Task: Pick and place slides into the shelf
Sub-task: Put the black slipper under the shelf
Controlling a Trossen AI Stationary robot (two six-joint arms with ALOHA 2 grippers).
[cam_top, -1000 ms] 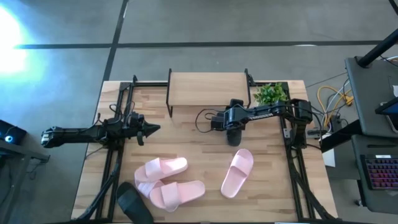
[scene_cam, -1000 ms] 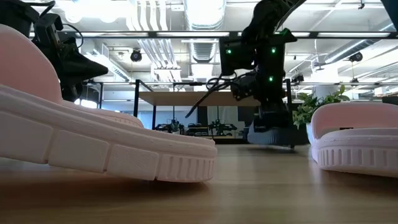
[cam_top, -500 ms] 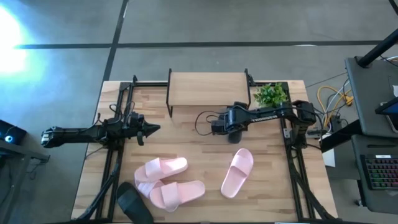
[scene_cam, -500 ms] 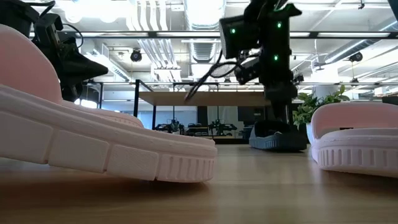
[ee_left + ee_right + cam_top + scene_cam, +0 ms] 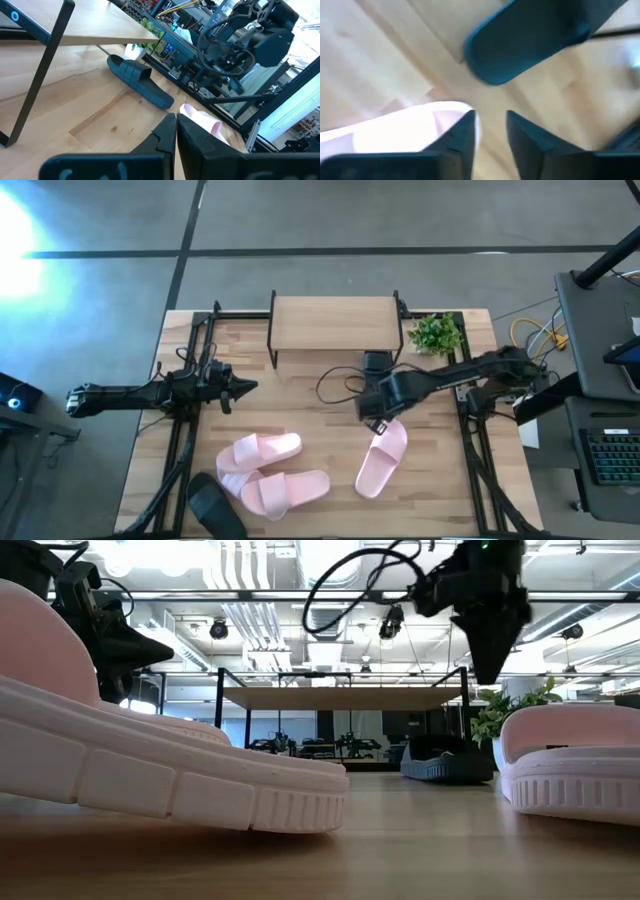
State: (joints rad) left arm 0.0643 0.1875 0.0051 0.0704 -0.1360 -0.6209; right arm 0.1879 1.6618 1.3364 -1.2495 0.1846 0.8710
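Black slide [image 5: 215, 506]: lying at the table's near left edge, partly cut off by the high view's border, just beside the pink cluster.

Pink slides, cluster [image 5: 272, 472]: at least two, possibly three, overlapped at the near left of the wooden table [image 5: 300, 395]; the sole of one fills the low view's foreground [image 5: 170, 775].

Pink slide, single [image 5: 381, 457]: laid flat right of centre, apart from the cluster; seen at the right in the low view [image 5: 570, 765].

Right gripper [image 5: 374, 420]: poised directly above the far end of the single pink slide. In the right wrist view its fingers [image 5: 461, 135] are shown with a narrow gap between them and nothing held; the pale slide [image 5: 405, 127] and a dark slide's end [image 5: 540, 35] are seen beyond them.

Left gripper [image 5: 243, 386]: held over the table's left side, well apart from all slides; fingers are pressed together and empty, as seen in the left wrist view [image 5: 172, 135].

Black slide, second [image 5: 141, 80]: set on the tabletop at the shelf's right end, by its right legs; also visible in the low view [image 5: 445, 762].

Shelf [image 5: 334, 322]: positioned at the table's far edge, plank top bare.

Potted plant [image 5: 436, 332]: placed just right of the shelf.
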